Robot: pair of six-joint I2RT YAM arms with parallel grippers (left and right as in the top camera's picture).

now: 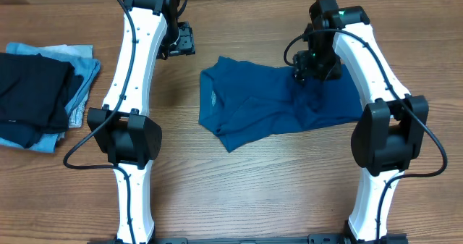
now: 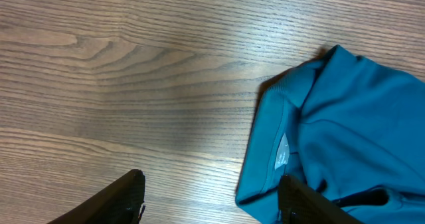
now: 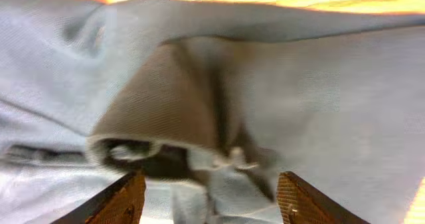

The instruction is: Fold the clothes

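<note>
The table (image 1: 239, 193) carries one deep-blue shirt (image 1: 268, 106) at its centre, lying rumpled and partly doubled over, with the collar (image 2: 282, 154) toward the left arm. Judged soft, light and limp. It will sag and drag, so hem corners or shoulder seams are the best holds. The right pincer (image 3: 211, 184) has its jaws apart over a raised fold and grips nothing. The left pincer (image 2: 211, 187) has its jaws apart above bare wood beside the collar.

Blue shirt (image 2: 352, 124) on table (image 2: 119, 78), hand (image 2: 211, 187) spread wide
</note>
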